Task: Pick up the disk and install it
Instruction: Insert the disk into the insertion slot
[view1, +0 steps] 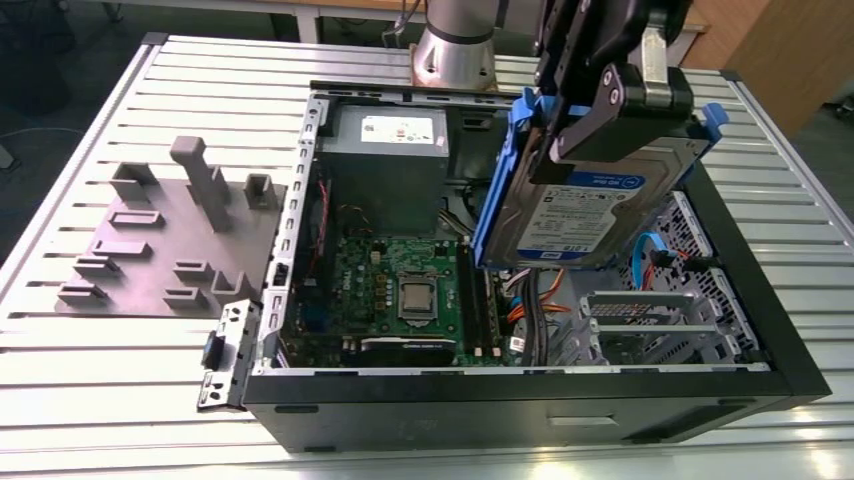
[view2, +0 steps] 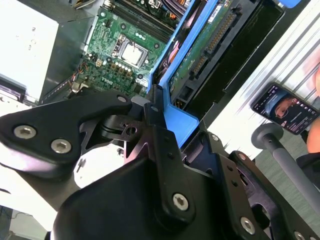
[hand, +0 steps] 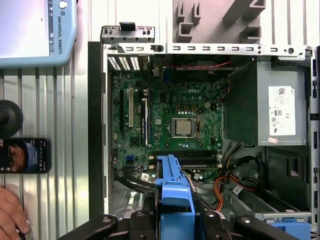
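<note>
Exterior view first: the gripper (view1: 603, 125) is hanging over the open computer case (view1: 534, 400) with its black fingers (view1: 627, 105) clamped on the disk (view1: 587, 215), so the drive is up in the air, not seated anywhere. It's hanging label side out and tilted a bit, with the blue bracket (view1: 505, 180) running down the edge toward the exterior view's left. The grip is sitting at the drive's upper end, and the rest of the drive is dangling below the fingers.

Second wrist view is showing the same hold from close up: the fingers (view2: 160, 145) are pinching the blue bracket (view2: 182, 122), and the disk (view2: 210, 47) is stretching away from them with its green circuit side and connector showing.

Right under the held drive, the grey metal drive cage (view1: 641, 320) is sitting in the case with orange cables (view1: 561, 300) beside it. Further out from the fingers, the motherboard (hand: 170, 115) with its bare processor (hand: 183, 128) is lying flat, and the power supply (hand: 282, 110) is sitting at the end of the case.

Outside the case, a grey fixture plate (view1: 160, 240) is resting on the slatted metal table (view1: 107, 370). First wrist view is also catching a phone (hand: 24, 155) lying on the table and a person's hand (hand: 10, 212) near it.
</note>
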